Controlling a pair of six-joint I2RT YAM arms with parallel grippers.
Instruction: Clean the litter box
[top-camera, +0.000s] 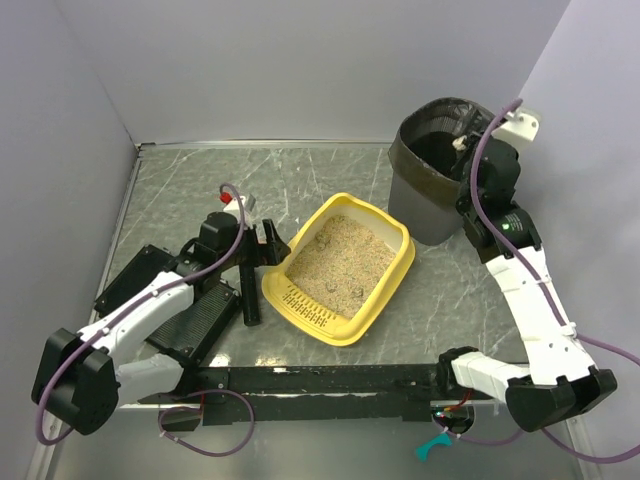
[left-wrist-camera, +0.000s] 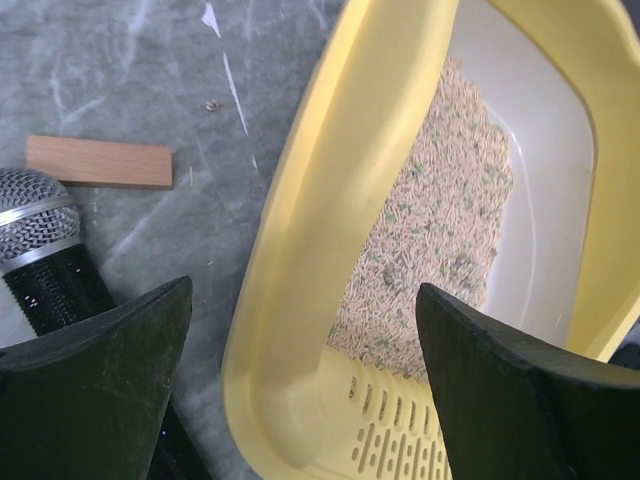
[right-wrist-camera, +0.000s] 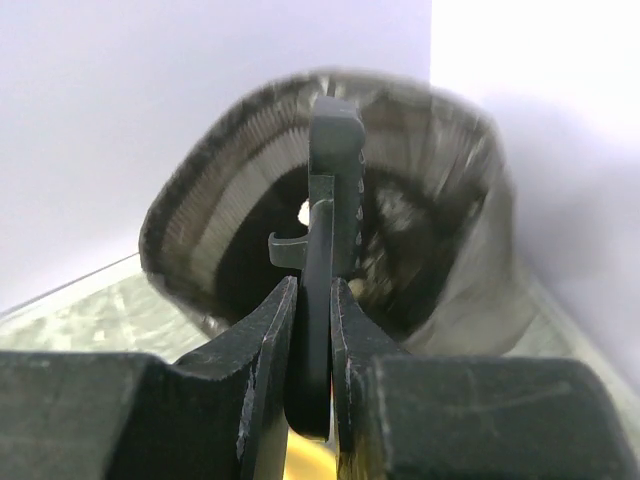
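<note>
Over bin (right-wrist-camera: 190, 230), right fingers (right-wrist-camera: 262, 360) clamp dark scoop (right-wrist-camera: 336, 150); left fingers (left-wrist-camera: 95, 380) wide apart astride litter box (left-wrist-camera: 300, 230) rim.

Overhead, wrists close — left shares litter box (top-camera: 308, 302)

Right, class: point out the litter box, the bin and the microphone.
litter box (top-camera: 308, 302): top view, on its slotted grille.
bin (top-camera: 425, 205): top view, on its outer wall.
microphone (left-wrist-camera: 30, 205): left wrist view, on its mesh head.
</note>
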